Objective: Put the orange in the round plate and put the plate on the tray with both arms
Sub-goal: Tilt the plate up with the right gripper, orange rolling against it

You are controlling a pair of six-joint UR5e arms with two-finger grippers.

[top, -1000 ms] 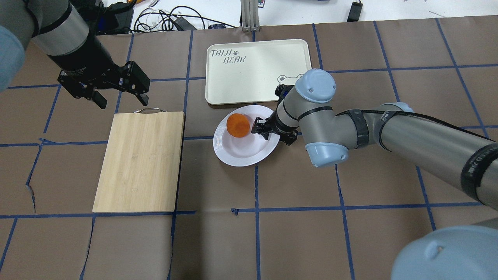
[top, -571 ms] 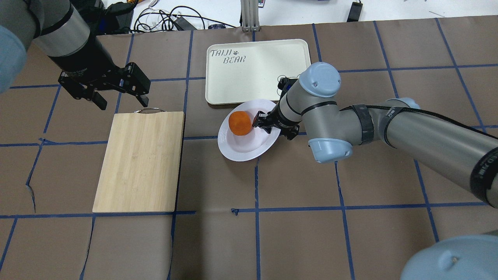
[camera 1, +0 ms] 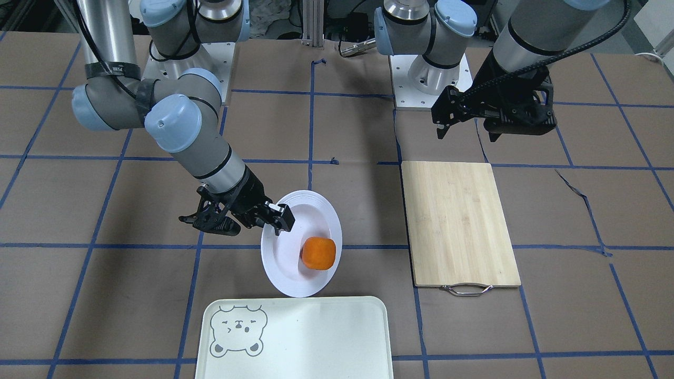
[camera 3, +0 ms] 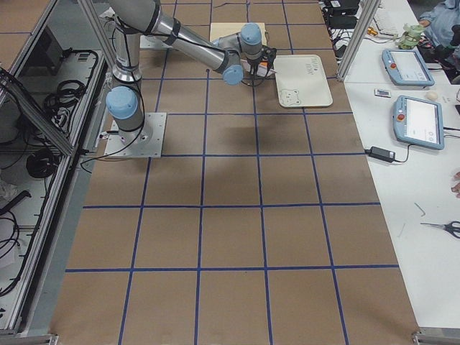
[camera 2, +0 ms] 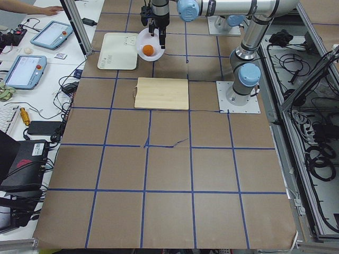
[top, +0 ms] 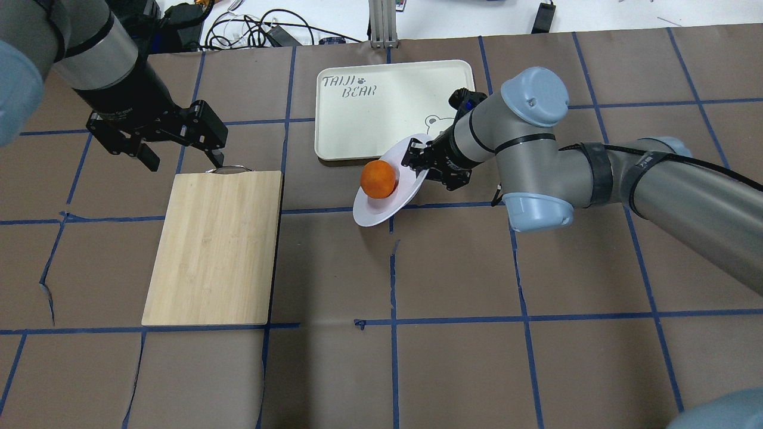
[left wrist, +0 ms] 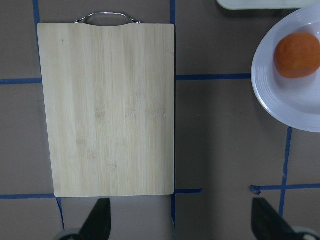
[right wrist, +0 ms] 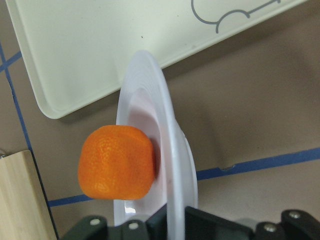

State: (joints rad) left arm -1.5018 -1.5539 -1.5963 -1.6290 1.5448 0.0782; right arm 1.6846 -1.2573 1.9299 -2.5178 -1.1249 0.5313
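Note:
The orange (top: pixel 379 179) lies in the round plate (top: pixel 372 213), which hangs tilted above the table, its far edge over the near rim of the tray (top: pixel 393 107). My right gripper (top: pixel 420 158) is shut on the plate's rim. In the right wrist view the plate (right wrist: pixel 175 150) shows almost edge-on, with the orange (right wrist: pixel 117 162) resting against its face. The front view has the orange (camera 1: pixel 318 253) on the plate's (camera 1: pixel 305 210) tray-side half, just short of the tray (camera 1: pixel 316 337). My left gripper (top: pixel 183 159) hovers open at the cutting board's handle end, holding nothing.
A bamboo cutting board (top: pixel 214 247) with a metal handle lies left of the plate. Cables and gear sit beyond the table's far edge (top: pixel 256 33). The right arm's elbow (top: pixel 533 211) hangs over the table right of the plate.
The right gripper has lifted the plate and carried it towards the tray, tilting it more steeply. The orange has stayed in the plate. The left gripper has barely moved.

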